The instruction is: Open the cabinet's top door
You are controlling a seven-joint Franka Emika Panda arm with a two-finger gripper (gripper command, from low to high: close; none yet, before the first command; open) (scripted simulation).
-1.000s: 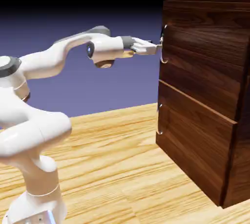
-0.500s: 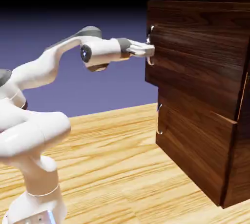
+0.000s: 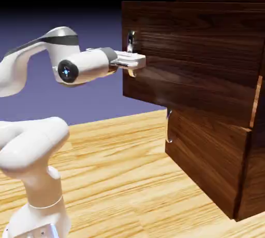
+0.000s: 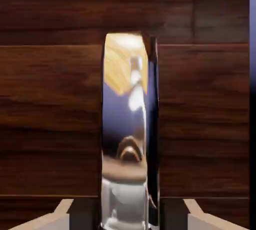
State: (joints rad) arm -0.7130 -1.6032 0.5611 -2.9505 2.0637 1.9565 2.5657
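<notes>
The dark wood-grain cabinet (image 3: 227,180) stands at the exterior view's right. Its top door (image 3: 196,66) juts out to the left, well proud of the lower panel. My gripper (image 3: 135,63) reaches level from the left and is shut on the door's silver curved handle (image 3: 131,40) at the door's left edge. The hand view is filled by the door's wood (image 4: 50,98), with the shiny handle (image 4: 129,124) running upright down the middle. It passes between my two fingertips (image 4: 57,217) at the bottom edge.
The lower panel (image 3: 207,154) lies flush with the cabinet body, its own small handle (image 3: 168,127) at its left edge. The light wooden table (image 3: 119,180) stretches below the arm, and the robot's white base (image 3: 36,200) stands at the lower left.
The gripper closed on the handle, then drew back to the left. The top door came out with it, well ahead of the lower panel. The arm's elbow folded back.
</notes>
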